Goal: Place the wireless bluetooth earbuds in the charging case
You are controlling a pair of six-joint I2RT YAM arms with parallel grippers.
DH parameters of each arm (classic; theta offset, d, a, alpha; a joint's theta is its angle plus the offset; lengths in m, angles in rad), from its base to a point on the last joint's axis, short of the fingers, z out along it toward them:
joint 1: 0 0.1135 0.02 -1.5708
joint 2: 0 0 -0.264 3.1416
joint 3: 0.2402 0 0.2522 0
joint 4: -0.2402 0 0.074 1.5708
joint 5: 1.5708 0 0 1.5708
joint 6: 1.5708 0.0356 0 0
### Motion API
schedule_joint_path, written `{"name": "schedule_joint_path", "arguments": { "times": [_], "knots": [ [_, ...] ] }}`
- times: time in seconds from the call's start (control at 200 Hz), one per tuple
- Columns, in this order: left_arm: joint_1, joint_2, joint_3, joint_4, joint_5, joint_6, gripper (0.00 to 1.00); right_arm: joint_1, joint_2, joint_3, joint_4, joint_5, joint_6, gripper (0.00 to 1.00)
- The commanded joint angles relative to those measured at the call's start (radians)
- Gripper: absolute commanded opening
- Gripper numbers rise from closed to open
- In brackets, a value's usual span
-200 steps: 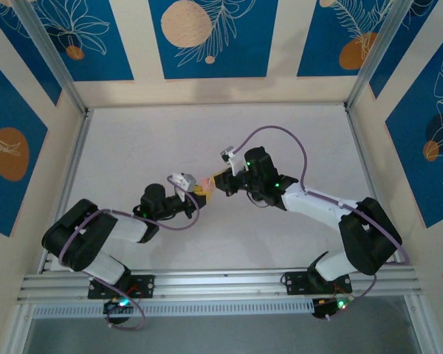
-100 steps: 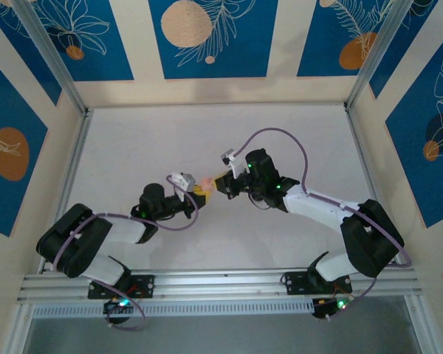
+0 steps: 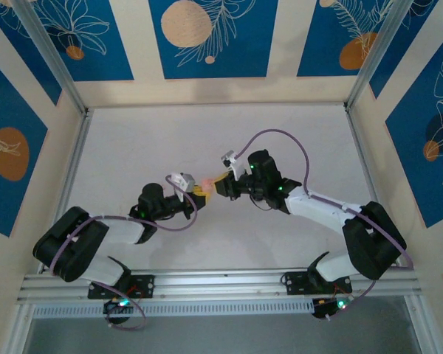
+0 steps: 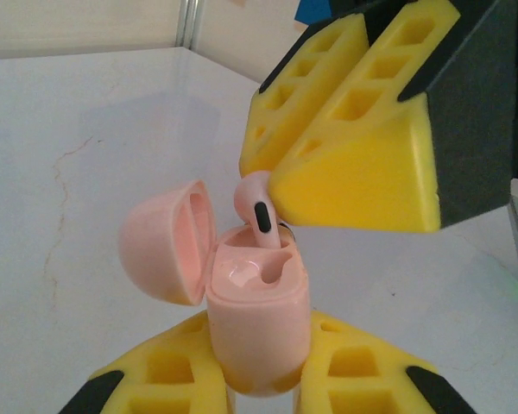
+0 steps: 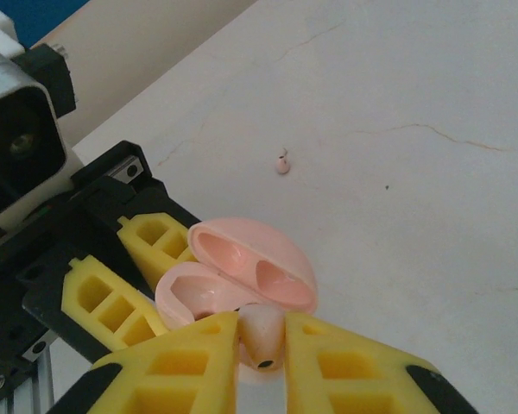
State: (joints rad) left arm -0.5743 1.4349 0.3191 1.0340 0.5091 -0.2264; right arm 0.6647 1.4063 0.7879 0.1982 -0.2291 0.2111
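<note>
Clamped upright in yellow, cell-moulded left fingers [image 4: 151, 375]: glossy pink rounded charging case [image 4: 259, 328], domed lid [image 4: 160, 250] hinged open. Pinched just above its sockets by matching right fingers [image 4: 354, 172]: pale pink earbud [image 4: 257, 205] with black oval inlay. Beyond, matte white cracked worktop [image 5: 397, 86].

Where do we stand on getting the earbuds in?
Done: the glossy pink charging case is open, clamped in the left tool. In hand: the right tool holds a pale pink earbud at one socket, not yet seated. Left: a tiny pale piece, probably the second earbud, lies on the white table.
</note>
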Motion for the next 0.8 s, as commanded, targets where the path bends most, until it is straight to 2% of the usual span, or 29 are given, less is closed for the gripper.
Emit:
{"name": "schedule_joint_path", "arguments": {
  "times": [0.0,0.125,0.33,0.64,0.795],
  "knots": [
    [-0.007,-0.022,0.014,0.098,0.048,0.016,0.12,0.009,-0.023,-0.015,-0.005,-0.062,-0.022,0.21],
    [-0.007,-0.025,0.012,0.098,0.055,0.018,0.12,0.005,-0.043,-0.022,-0.001,-0.067,-0.020,0.33],
    [-0.006,-0.031,0.009,0.100,0.063,0.020,0.12,-0.006,-0.093,-0.039,0.026,-0.077,-0.004,0.42],
    [-0.006,-0.029,-0.007,0.125,0.072,0.033,0.12,-0.044,-0.200,-0.069,0.047,-0.122,0.049,0.46],
    [-0.006,-0.034,-0.021,0.158,0.092,0.042,0.12,-0.082,-0.233,-0.086,0.023,-0.160,0.076,0.44]
  ]
}}
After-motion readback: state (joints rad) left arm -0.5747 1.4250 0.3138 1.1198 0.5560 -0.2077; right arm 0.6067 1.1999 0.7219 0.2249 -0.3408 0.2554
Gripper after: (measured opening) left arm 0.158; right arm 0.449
